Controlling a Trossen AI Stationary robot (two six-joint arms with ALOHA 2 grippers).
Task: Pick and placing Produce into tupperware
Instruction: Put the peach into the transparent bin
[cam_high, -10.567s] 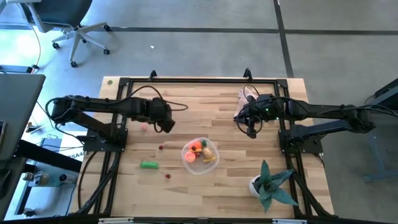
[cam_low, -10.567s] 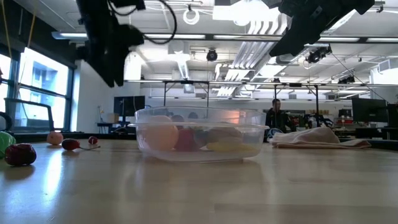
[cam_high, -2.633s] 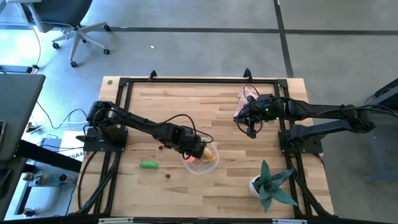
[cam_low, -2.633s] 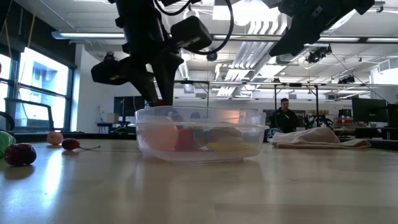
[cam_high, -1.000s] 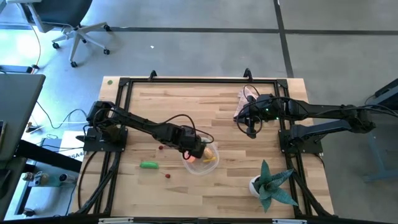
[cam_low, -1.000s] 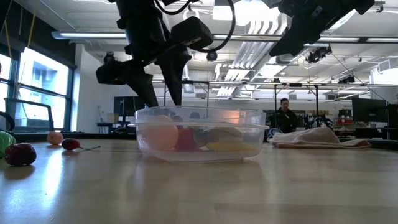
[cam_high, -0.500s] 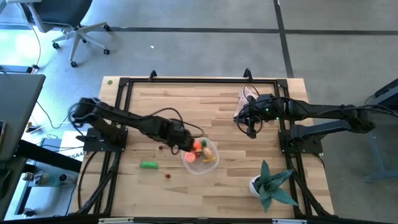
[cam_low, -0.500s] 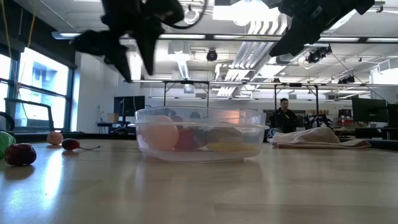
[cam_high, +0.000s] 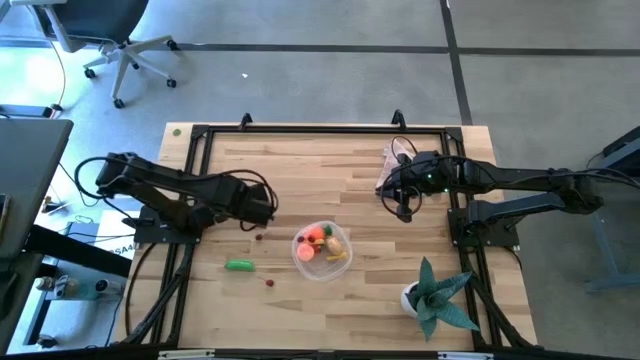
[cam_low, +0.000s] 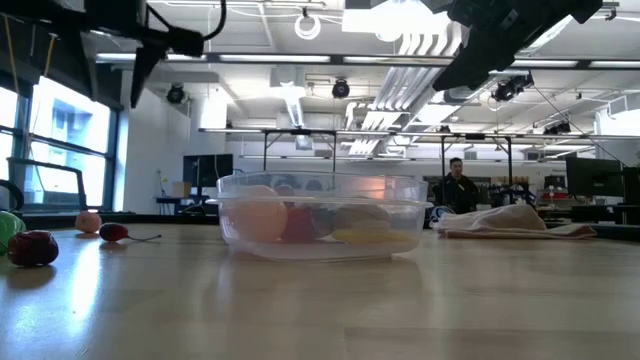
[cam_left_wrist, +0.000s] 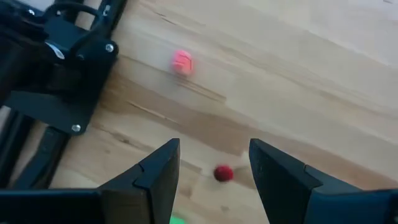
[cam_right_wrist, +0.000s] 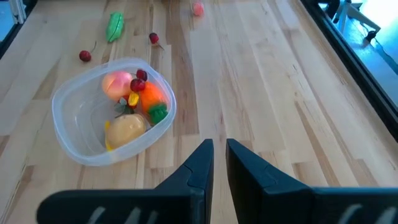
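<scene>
The clear tupperware (cam_high: 322, 250) stands near the table's middle, toward the near edge. In it lie a peach ball (cam_right_wrist: 118, 82), an orange carrot (cam_right_wrist: 152, 96), a tan ball (cam_right_wrist: 127, 127) and red berries (cam_right_wrist: 140, 78). A green pod (cam_high: 238, 265), a red berry (cam_left_wrist: 223, 173) and a second berry (cam_high: 268, 282) rest on the wood to its left. A small pink ball (cam_left_wrist: 182, 61) lies farther left. My left gripper (cam_left_wrist: 214, 144) hangs open above that berry and ball, left of the tupperware, holding nothing. My right gripper (cam_right_wrist: 214, 162) waits shut at the right, above the table.
A pink cloth (cam_high: 392, 165) lies at the far right under my right arm. A teal potted plant (cam_high: 435, 295) stands at the near right corner. Black frame rails (cam_high: 190, 190) border the table's edges. Bare wood stretches between the tupperware and my right gripper.
My left gripper has risen from over the tupperware's left rim and drawn back toward the table's left edge, rolling and tipping downward as it went. It has stayed open. The produce in the tupperware now shows uncovered in the high view.
</scene>
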